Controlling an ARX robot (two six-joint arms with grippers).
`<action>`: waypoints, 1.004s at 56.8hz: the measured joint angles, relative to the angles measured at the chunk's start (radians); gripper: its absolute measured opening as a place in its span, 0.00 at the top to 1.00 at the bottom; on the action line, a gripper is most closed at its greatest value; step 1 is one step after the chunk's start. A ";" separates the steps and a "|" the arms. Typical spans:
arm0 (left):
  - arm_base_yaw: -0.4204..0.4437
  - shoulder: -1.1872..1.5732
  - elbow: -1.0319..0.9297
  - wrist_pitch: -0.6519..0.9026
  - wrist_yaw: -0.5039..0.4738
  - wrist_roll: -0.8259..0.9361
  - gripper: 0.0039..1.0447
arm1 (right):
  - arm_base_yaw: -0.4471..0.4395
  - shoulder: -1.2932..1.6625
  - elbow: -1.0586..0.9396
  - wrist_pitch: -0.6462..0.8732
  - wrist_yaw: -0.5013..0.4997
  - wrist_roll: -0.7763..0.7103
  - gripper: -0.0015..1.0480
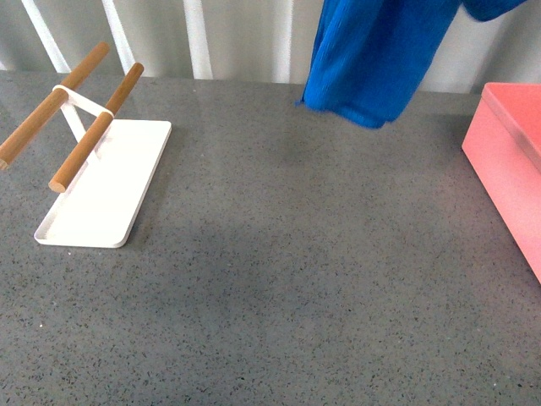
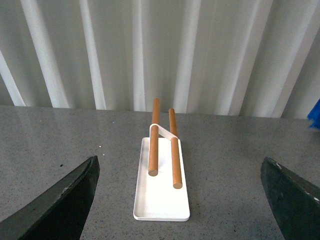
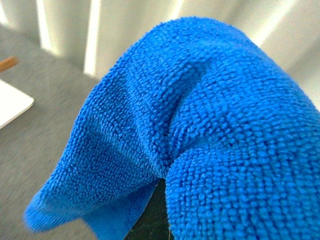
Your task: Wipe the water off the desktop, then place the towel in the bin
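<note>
The blue fluffy towel [image 1: 372, 59] hangs in the air above the far right of the grey speckled desktop [image 1: 279, 279], its top cut off by the frame edge. It fills the right wrist view [image 3: 200, 125], bunched over my right gripper, which is shut on it; the fingers are mostly hidden by the cloth. The salmon-pink bin [image 1: 511, 161] stands at the right edge, to the right of and below the towel. My left gripper [image 2: 185, 200] is open and empty, its dark fingers [image 2: 65, 200] wide apart above the desktop. No water shows on the desktop.
A flat white tray-stand [image 1: 106, 190] with two wooden rods [image 1: 93, 127] sits at the left of the desktop; it also shows in the left wrist view [image 2: 161, 190], straight ahead of the left gripper. A white ribbed wall [image 1: 237, 38] runs behind the desktop.
</note>
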 joint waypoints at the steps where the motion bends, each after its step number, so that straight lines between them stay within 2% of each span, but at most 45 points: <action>1: 0.000 0.000 0.000 0.000 0.000 0.000 0.06 | -0.007 -0.016 0.000 0.012 0.024 0.000 0.96; 11: 0.000 0.000 0.000 0.000 0.000 0.000 0.06 | -0.098 -0.101 -0.014 0.097 0.254 -0.008 0.96; 15: 0.000 0.000 0.000 0.000 0.000 0.000 0.06 | -0.172 -0.125 -0.022 0.100 0.282 -0.005 0.96; 18: 0.000 0.000 0.000 0.000 0.000 0.000 0.06 | -0.234 -0.137 -0.020 0.058 0.278 0.012 0.96; 24: 0.000 0.000 0.000 0.000 0.000 0.000 0.06 | -0.379 -0.135 -0.017 -0.035 0.206 0.038 0.96; 32: 0.000 0.000 0.000 0.000 0.000 0.000 0.06 | -0.493 -0.104 -0.022 -0.078 0.138 0.062 0.96; 44: 0.000 0.000 0.000 0.000 0.000 0.000 0.06 | -0.604 -0.045 -0.024 -0.142 0.097 0.069 0.96; 50: 0.000 0.000 0.000 0.000 0.000 0.000 0.06 | -0.632 -0.017 -0.006 -0.179 0.079 -0.002 0.96; 57: 0.000 0.000 0.000 0.000 0.000 0.000 0.06 | -0.647 0.004 0.038 -0.230 0.047 -0.153 0.96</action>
